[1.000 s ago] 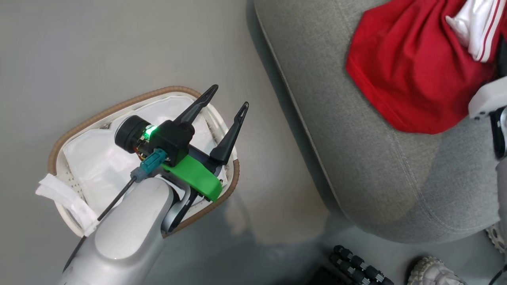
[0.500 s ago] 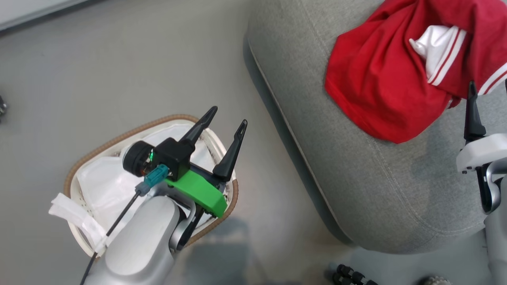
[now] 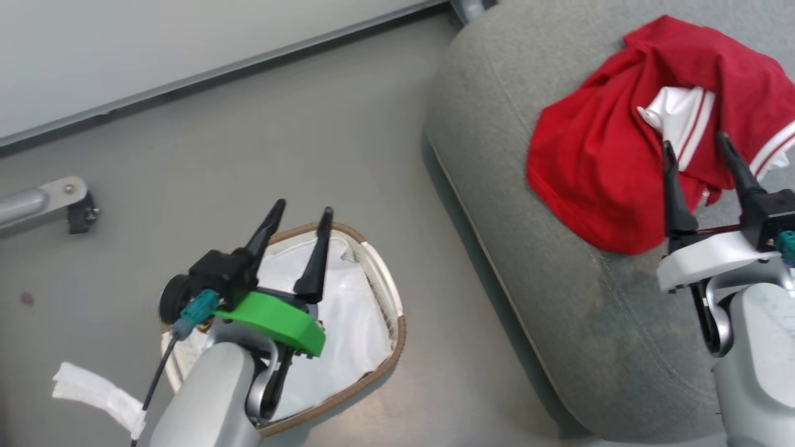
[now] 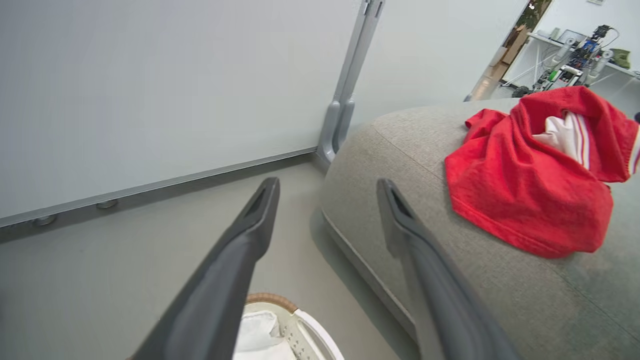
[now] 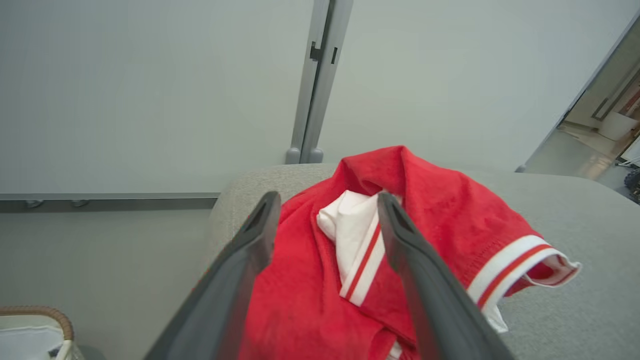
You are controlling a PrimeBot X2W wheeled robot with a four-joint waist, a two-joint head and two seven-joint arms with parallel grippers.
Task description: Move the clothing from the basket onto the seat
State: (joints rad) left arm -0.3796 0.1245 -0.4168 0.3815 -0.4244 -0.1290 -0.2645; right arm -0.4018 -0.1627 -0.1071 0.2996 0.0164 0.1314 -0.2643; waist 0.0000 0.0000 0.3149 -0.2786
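Basically the end stage, judging by how things lie. Nearest, the left gripper hovers over the basket, jaws spread, nothing between them. The basket sits on the floor just beside the seat. It is oval, hard white perforated plastic with a brown woven rim. The white liner inside is thin and crumpled. No clothing shows in it, though the left arm hides part of the inside.

The seat is big, grey woven upholstery with a rounded corner and a faint seam, soft-looking. The red garment lies on it in a loose bunched heap, well clear of the seat's edge. It is soft knit, with white trim and red stripes at the cuff and a white inner fold. The right gripper hangs over the near side of that heap, fingers apart and gripping nothing; I cannot tell if the tips touch the cloth.

Farthest is a pale wall panel with a grey post.

Next move, likely: check the hidden part of the basket for leftovers. If there are none, pull both arms back without snagging the loose cloth on the right fingertips.
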